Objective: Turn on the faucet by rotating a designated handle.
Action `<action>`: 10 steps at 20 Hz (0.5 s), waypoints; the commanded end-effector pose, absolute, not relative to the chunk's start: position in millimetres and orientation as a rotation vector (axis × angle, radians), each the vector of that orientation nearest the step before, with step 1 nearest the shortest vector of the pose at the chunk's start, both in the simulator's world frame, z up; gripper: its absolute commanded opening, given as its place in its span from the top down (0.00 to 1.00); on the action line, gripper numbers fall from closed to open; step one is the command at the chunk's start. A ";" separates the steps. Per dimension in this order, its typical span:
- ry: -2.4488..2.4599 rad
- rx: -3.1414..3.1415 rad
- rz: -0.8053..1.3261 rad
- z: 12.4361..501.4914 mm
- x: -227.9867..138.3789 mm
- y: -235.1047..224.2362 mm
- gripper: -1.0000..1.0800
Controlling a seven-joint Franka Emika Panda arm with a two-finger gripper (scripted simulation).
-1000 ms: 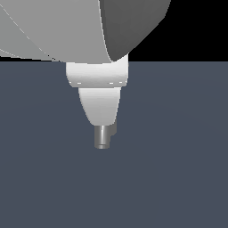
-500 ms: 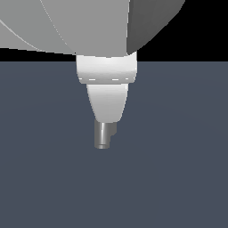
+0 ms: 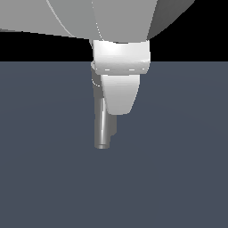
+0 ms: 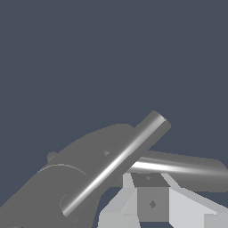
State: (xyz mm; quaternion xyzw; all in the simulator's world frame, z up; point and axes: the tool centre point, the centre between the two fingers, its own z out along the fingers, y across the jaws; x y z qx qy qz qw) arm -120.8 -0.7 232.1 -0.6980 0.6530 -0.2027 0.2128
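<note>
In the exterior view my white gripper (image 3: pixel 118 104) hangs in front of the faucet (image 3: pixel 103 130) and hides part of it. Only a grey metallic tube and a darker piece beside it show under the hand. In the wrist view the faucet (image 4: pixel 67 178) shows its capped cylinder. A thick shiny spout (image 4: pixel 116 164) crosses it diagonally. A darker rod, seemingly the handle (image 4: pixel 182 169), lies just beyond my gripper (image 4: pixel 152 205). The fingers (image 4: pixel 152 196) sit close under this rod. Whether they touch it, and how the jaws stand, I cannot tell.
A flat blue-grey floor (image 3: pixel 178 178) spreads all around the faucet, with black background above it. The bulky white arm (image 3: pixel 111 18) fills the upper part of the exterior view.
My gripper has shifted toward the exterior view's right and risen a little. More of the faucet's grey tube now shows beneath it.
</note>
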 end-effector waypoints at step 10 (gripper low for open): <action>1.865 -1.895 -0.570 241.1 -104.5 -41.5 1.00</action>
